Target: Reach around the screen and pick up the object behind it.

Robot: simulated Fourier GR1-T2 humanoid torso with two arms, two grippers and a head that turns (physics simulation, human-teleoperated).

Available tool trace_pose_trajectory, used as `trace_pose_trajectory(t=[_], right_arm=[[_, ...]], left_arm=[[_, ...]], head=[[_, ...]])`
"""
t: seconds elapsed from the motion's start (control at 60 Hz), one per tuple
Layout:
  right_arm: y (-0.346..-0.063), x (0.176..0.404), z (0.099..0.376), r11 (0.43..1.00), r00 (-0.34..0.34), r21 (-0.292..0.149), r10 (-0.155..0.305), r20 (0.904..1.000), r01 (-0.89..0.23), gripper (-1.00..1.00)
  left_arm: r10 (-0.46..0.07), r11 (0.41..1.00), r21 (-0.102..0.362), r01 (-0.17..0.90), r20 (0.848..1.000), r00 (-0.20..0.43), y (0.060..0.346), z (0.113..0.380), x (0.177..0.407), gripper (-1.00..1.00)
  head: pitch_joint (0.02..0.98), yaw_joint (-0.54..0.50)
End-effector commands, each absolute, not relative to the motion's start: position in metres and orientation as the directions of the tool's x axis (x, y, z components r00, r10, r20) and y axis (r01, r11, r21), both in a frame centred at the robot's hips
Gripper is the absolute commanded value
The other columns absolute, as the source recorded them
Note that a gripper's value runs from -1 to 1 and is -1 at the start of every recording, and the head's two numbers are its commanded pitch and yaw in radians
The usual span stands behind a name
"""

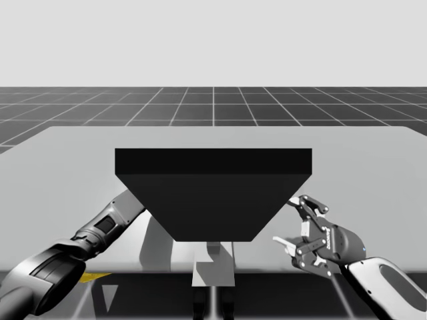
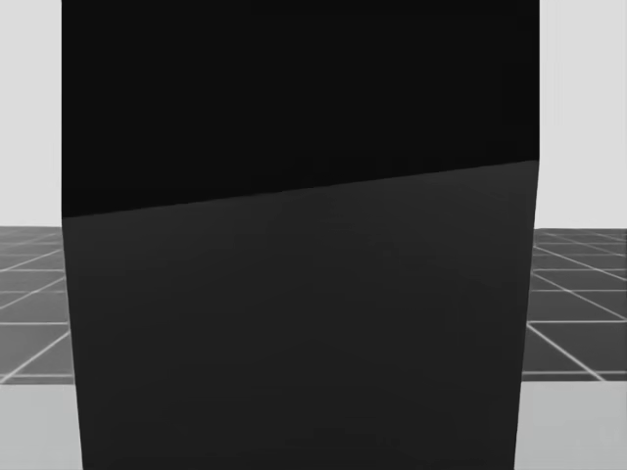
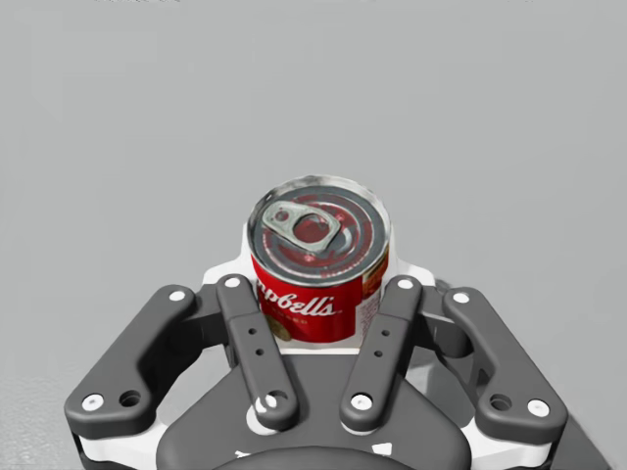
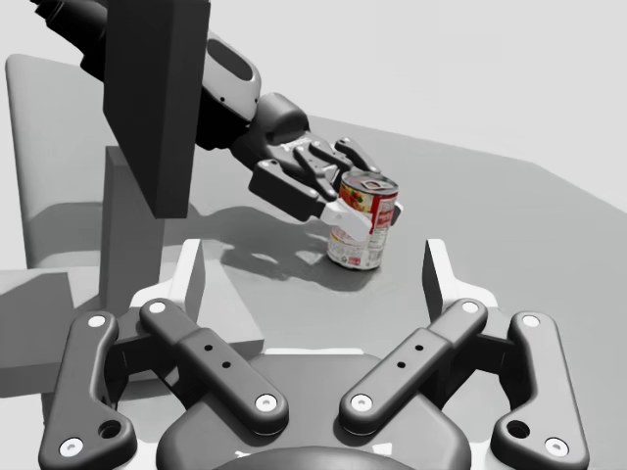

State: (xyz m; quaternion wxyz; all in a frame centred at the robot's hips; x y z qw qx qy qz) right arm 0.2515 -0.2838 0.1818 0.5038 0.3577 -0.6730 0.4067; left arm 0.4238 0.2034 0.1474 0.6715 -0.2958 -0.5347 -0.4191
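Observation:
A red can (image 3: 318,264) with a silver pull-tab lid stands on the grey table (image 3: 147,147) between the fingers of my left gripper (image 3: 320,279), which is shut on its sides. In the right wrist view the same can (image 4: 366,223) sits behind the black screen (image 4: 157,98), and my left gripper (image 4: 350,213) clasps it with a white fingertip (image 4: 345,221) across its front. From above, the black screen (image 1: 213,193) hides the can, and my left arm (image 1: 107,223) passes behind its left edge. My right gripper (image 1: 288,223) hangs open to the right of the screen, with nothing between its fingers (image 4: 191,264).
The screen stands on a grey post and base (image 1: 213,263) near the table's front edge. The dark panel (image 2: 294,245) covers most of the head view. Bare table (image 1: 373,173) lies right of the screen and beyond the can.

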Motion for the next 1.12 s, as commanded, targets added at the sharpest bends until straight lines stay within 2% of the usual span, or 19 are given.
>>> trace_pose_trajectory(t=[0.017, 0.133, 0.367, 0.533, 0.617, 0.667, 0.717, 0.867, 0.917, 0.933, 1.017, 1.067, 1.117], right_arm=[[-0.283, 0.248, 0.182, 0.388, -0.23, -0.184, -0.075, 0.9703, -0.903, -1.0], [-0.282, 0.248, 0.182, 0.388, -0.232, -0.186, -0.075, 0.9698, -0.903, -1.0], [-0.28, 0.249, 0.181, 0.387, -0.234, -0.186, -0.079, 0.9691, -0.903, -1.0], [-0.281, 0.248, 0.183, 0.389, -0.24, -0.19, -0.083, 0.9673, -0.901, -1.0], [-0.281, 0.248, 0.183, 0.391, -0.241, -0.191, -0.084, 0.9668, -0.9, -1.0], [-0.28, 0.248, 0.183, 0.391, -0.242, -0.192, -0.084, 0.9666, -0.9, -1.0], [-0.28, 0.248, 0.184, 0.391, -0.243, -0.191, -0.086, 0.9662, -0.9, -1.0], [-0.28, 0.249, 0.184, 0.403, -0.248, -0.192, -0.09, 0.9647, -0.895, -1.0], [-0.28, 0.249, 0.184, 0.404, -0.246, -0.189, -0.092, 0.9649, -0.895, -1.0], [-0.28, 0.249, 0.184, 0.405, -0.246, -0.189, -0.094, 0.9647, -0.894, -1.0], [-0.281, 0.249, 0.183, 0.41, -0.25, -0.191, -0.095, 0.9636, -0.892, -1.0], [-0.281, 0.25, 0.184, 0.415, -0.253, -0.193, -0.096, 0.9627, -0.889, -1.0], [-0.282, 0.25, 0.184, 0.42, -0.253, -0.195, -0.086, 0.9638, -0.886, -1.0]], left_arm=[[-0.277, 0.438, 0.034, 0.898, 0.956, 0.1, 0.21, 0.135, 0.424, 1.0], [-0.288, 0.469, 0.06, 0.881, 0.954, 0.088, 0.228, 0.143, 0.419, 1.0], [-0.298, 0.573, 0.129, 0.809, 0.953, 0.059, 0.281, 0.182, 0.405, 1.0], [-0.3, 0.623, 0.199, 0.757, 0.954, -0.004, 0.306, 0.22, 0.393, 1.0], [-0.298, 0.638, 0.248, 0.729, 0.952, -0.063, 0.315, 0.249, 0.384, 1.0], [-0.296, 0.641, 0.258, 0.723, 0.952, -0.078, 0.316, 0.257, 0.381, 1.0], [-0.29, 0.644, 0.289, 0.708, 0.949, -0.123, 0.317, 0.278, 0.374, 1.0], [-0.283, 0.648, 0.369, 0.666, 0.929, -0.239, 0.308, 0.325, 0.356, 1.0], [-0.277, 0.648, 0.38, 0.66, 0.925, -0.261, 0.305, 0.334, 0.352, 1.0], [-0.278, 0.647, 0.397, 0.651, 0.918, -0.284, 0.302, 0.343, 0.349, 1.0], [-0.275, 0.647, 0.424, 0.633, 0.905, -0.325, 0.296, 0.361, 0.343, 1.0], [-0.289, 0.652, 0.457, 0.605, 0.887, -0.36, 0.292, 0.375, 0.339, 1.0], [-0.28, 0.657, 0.47, 0.589, 0.878, -0.387, 0.289, 0.388, 0.335, 1.0]], head=[[0.161, -0.02], [0.16, -0.01], [0.156, -0.01], [0.153, -0.01], [0.149, -0.01], [0.148, -0.01], [0.146, -0.01], [0.141, -0.01], [0.14, -0.01], [0.14, -0.01], [0.138, -0.01], [0.137, -0.01], [0.135, -0.01]])
